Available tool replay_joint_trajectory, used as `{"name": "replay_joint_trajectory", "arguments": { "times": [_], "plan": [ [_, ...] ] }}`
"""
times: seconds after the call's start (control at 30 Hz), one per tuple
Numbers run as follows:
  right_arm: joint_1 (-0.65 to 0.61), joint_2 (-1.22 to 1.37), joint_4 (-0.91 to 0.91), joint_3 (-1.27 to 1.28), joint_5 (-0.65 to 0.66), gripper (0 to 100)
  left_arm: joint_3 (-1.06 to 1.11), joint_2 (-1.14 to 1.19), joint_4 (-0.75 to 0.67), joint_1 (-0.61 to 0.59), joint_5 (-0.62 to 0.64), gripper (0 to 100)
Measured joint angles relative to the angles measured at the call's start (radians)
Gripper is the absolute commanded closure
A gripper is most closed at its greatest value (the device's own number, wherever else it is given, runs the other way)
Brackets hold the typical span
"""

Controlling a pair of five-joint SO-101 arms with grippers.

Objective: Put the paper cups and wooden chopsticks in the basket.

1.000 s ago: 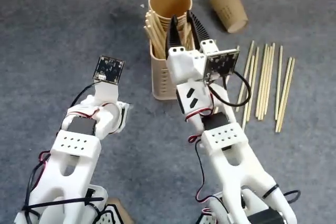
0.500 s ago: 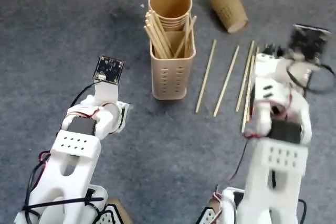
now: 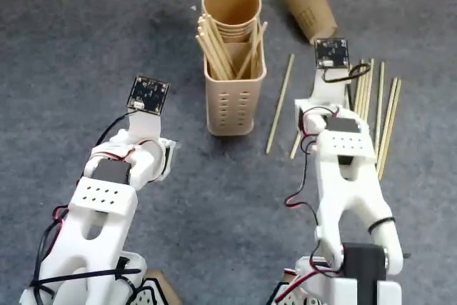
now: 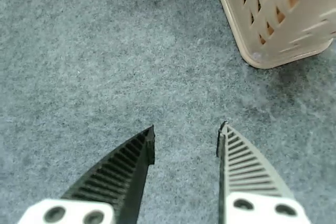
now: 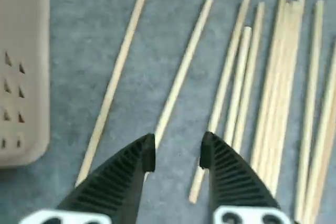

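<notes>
1. Two arms stand side by side on a grey carpet (image 3: 64, 48). The left arm (image 3: 107, 191) sits at the left, short of the basket.
2. Left gripper (image 4: 187, 129): its jaws are spread moderately wide with nothing between them, only bare carpet beneath. The foot of the basket lies just beyond its tips, off to one side.
3. The basket (image 3: 232, 108) stands upright in the middle of the table. A stack of paper cups (image 3: 230, 5) fills its far end, and a sheaf of wooden chopsticks (image 3: 214, 51) leans inside it in front of the stack.
4. Just right of the basket, one lone chopstick (image 3: 280, 105) lies flat on the carpet, apart from the basket wall.
5. Beyond it, a tipped paper cup (image 3: 313, 12) rests on its side on the carpet, near the basket's far right corner.
6. The right arm (image 3: 346, 169) stretches over the loose chopsticks. Right gripper (image 5: 178, 140): its jaws are partly open and grasp nothing. A second chopstick (image 5: 184, 69) lies on the carpet under it, with its near end running up to one fingertip.
7. Farthest right, a bunch of chopsticks (image 3: 382, 116) lies roughly parallel on the carpet, some touching.
</notes>
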Motion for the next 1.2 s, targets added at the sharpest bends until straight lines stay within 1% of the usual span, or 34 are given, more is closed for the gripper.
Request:
{"name": "replay_joint_trajectory", "arguments": {
  "times": [0.2,0.5,0.67,0.73,0.83,0.9,1.03,1.2],
  "plan": [
    [-0.003,0.138,-0.072,0.000,-0.011,84.2,0.000,0.000,0.000,0.000,0.000,80],
    [-0.008,0.245,-0.080,0.000,-0.011,84.2,0.000,0.000,0.000,0.000,0.000,80],
    [-0.035,0.311,-0.083,-0.005,-0.014,84.7,0.000,0.000,0.000,0.000,0.000,80],
    [-0.037,0.334,-0.087,-0.026,-0.014,87.5,0.000,0.000,0.000,0.000,0.000,80],
    [-0.038,0.374,-0.087,-0.052,-0.017,99.8,0.000,0.000,0.000,0.000,0.000,80],
    [-0.028,0.388,-0.087,-0.069,-0.017,98.6,0.000,0.000,0.000,0.000,0.000,80],
    [-0.026,0.379,-0.089,-0.077,-0.017,99.4,0.000,0.000,0.000,0.000,0.000,80],
    [-0.029,0.249,-0.087,-0.072,-0.017,99.4,0.000,0.000,0.000,0.000,0.000,80]
  ]
}}
